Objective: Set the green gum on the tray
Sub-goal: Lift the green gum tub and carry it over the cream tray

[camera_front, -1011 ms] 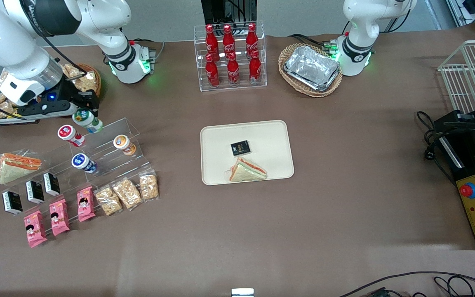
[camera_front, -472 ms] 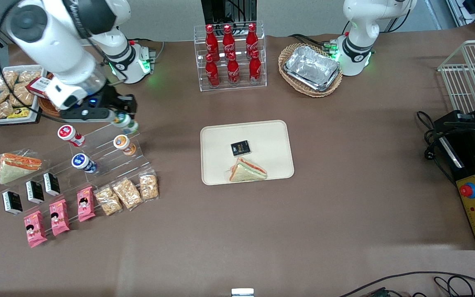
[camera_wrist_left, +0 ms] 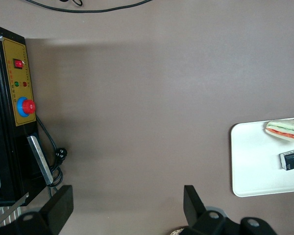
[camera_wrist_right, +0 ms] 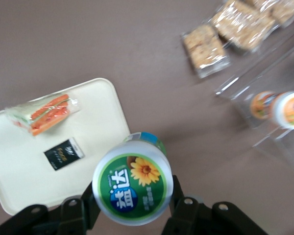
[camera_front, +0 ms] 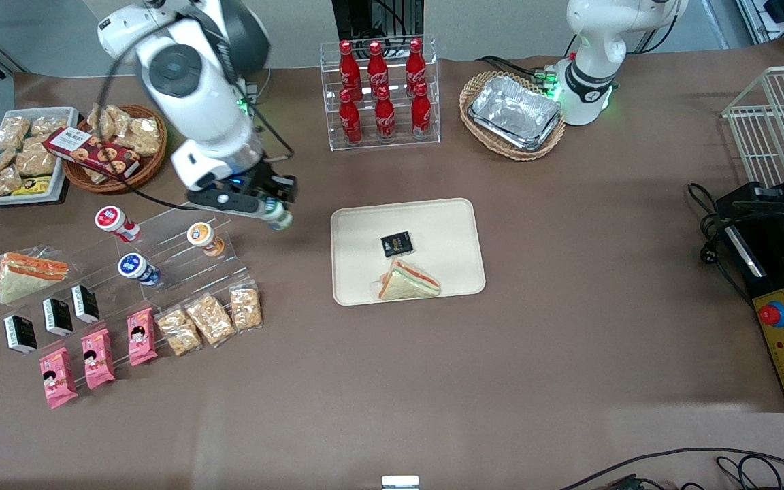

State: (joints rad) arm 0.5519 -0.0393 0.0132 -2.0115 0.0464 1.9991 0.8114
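My right gripper [camera_front: 273, 212] is shut on the green gum [camera_front: 278, 216], a small white bottle with a green lid, and holds it in the air between the clear stepped rack and the cream tray [camera_front: 453, 279]. In the right wrist view the gum's green flower-printed lid [camera_wrist_right: 133, 184] fills the gap between the two black fingers [camera_wrist_right: 80, 208]. The tray [camera_wrist_right: 14, 174] lies on the table beside the gum. On the tray are a wrapped sandwich [camera_front: 408, 281] and a small black packet [camera_front: 397, 243].
A clear stepped rack [camera_front: 181, 262] holds orange-lidded [camera_front: 203, 237], blue-lidded [camera_front: 136, 267] and red-lidded [camera_front: 114, 221] bottles. Snack packets [camera_front: 209, 318] lie in front of it. A cola bottle rack [camera_front: 380, 92] and a basket of foil trays [camera_front: 514, 114] stand at the back.
My right gripper has carried the green gum from above the rack toward the tray, and the arm has swung over with it.
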